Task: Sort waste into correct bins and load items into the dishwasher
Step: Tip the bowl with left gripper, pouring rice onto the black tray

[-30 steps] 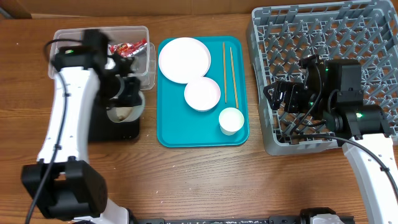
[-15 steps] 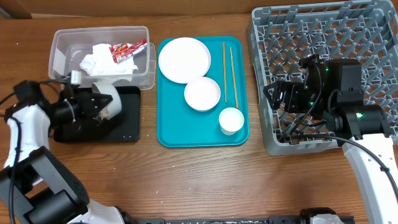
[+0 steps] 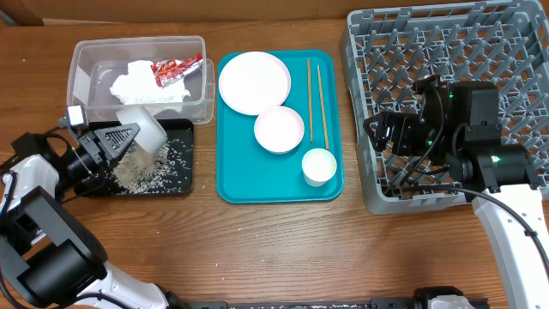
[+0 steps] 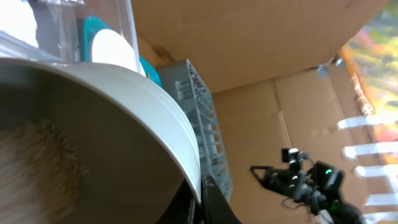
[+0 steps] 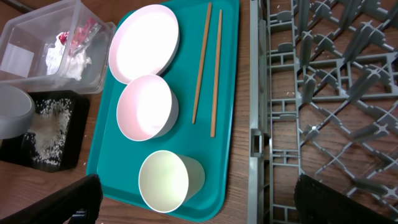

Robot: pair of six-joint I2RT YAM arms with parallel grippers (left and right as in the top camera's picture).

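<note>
left gripper (image 3: 123, 137): clenched on the rim of a tipped bowl (image 3: 144, 127), above the black tray's (image 3: 182, 129) back left.
left wrist only: the bowl's inside, with rice (image 4: 38, 163) clinging low in it; one finger (image 4: 210, 202) sits under the rim.
overhead and right wrist: more rice lies scattered over the black tray, below the bowl.
right gripper (image 3: 390, 137): released, holding nothing, above the rack's (image 3: 446, 51) left edge.
right wrist only: its fingers stand wide apart at the lower corners; the rack's cells below are bare.
tub (image 3: 86, 60): just behind the black tray, holding the napkin (image 3: 137, 87) and wrapper (image 3: 176, 67).
teal tray (image 3: 232, 184): between tub and rack; it carries the plate (image 3: 254, 82), second bowl (image 3: 279, 129), cup (image 3: 318, 166) and chopsticks (image 3: 314, 99), lying side by side.
in the way: the right arm (image 3: 489, 154) covers the rack's front; the tipped bowl hides part of the tub's front wall.
</note>
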